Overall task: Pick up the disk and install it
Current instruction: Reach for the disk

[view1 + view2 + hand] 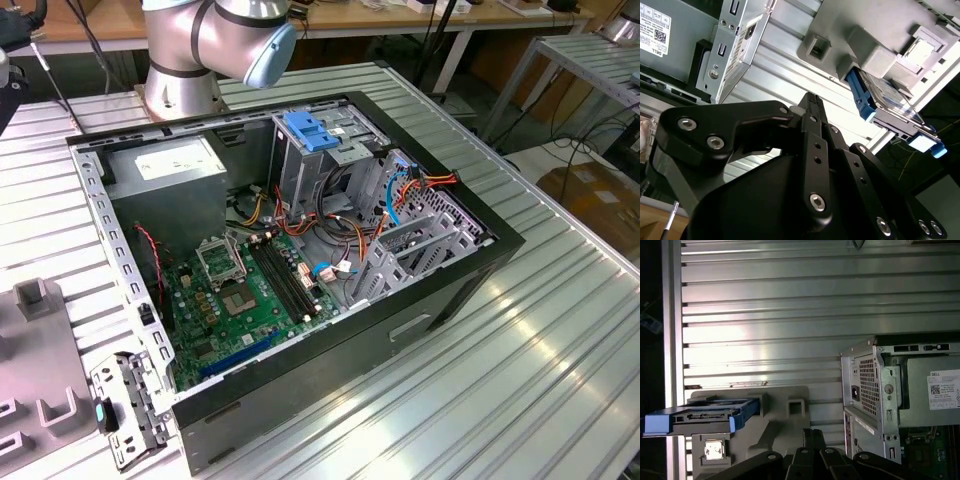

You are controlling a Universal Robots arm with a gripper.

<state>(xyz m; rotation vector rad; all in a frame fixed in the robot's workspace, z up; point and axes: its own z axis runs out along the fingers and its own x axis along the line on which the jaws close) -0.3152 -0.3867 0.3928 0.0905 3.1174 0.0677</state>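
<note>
The disk [702, 415] is a silver drive in a bright blue bracket, standing on edge in a grey holder [785, 410] on the ribbed table. In the second wrist view the disk [888, 95] sits in that holder [865, 45], its blue bracket end toward me. My gripper [812, 97] is black, its two fingers closed together with nothing between them. It hovers over bare table between the holder and the open computer case [880, 390], apart from the disk. In the first wrist view the gripper [809, 432] points at the bare table beside the holder.
The open computer case [500, 250] lies on its side mid-table, with a motherboard [250, 290], a grey power-supply box [165, 165] and a drive cage with a blue latch [310, 130]. The robot base [185, 70] stands behind it. A grey fixture [40, 350] lies at the exterior view's left.
</note>
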